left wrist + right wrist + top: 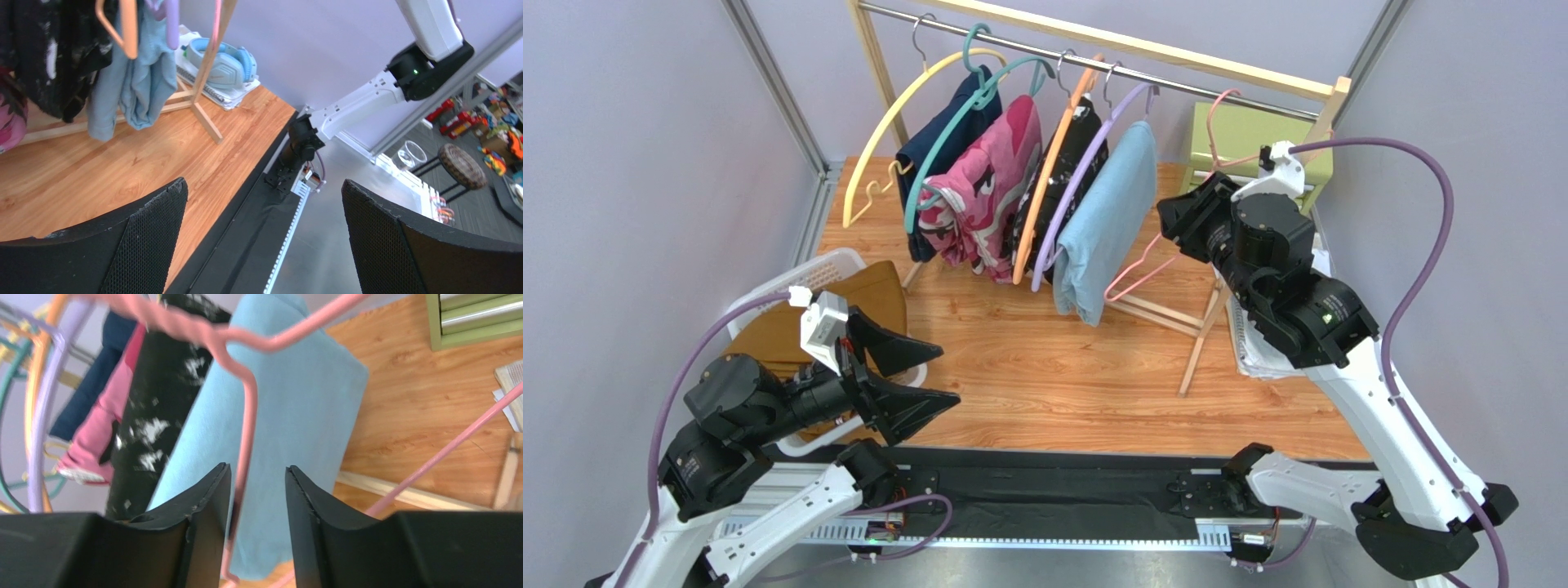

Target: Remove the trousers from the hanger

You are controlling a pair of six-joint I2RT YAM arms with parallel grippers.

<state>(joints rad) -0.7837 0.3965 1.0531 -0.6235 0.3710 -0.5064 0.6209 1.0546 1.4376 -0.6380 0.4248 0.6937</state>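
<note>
The right jaws stood slightly apart astride the bare hanger (247,410), and the trousers (873,294) lay just behind the wide-apart, empty left jaws, so a tug before clamping risked the wire slipping out and swinging against the light blue garment (301,416) beyond.

A robotics lab cell: panel walls (646,147) enclose a tabletop (1051,368) clothes rack (1210,58).

Soft, even white light is filling all three views, casting only faint shadows on the wooden table (1075,368). The overhead view is showing crisp detail. In the right wrist view, the hanger (248,416) and the black fingers (196,527) of the right gripper (258,470) are appearing slightly blurred, close to the lens. In the left wrist view, a pale sheen is lying across the grey metal surface (350,202).
</note>
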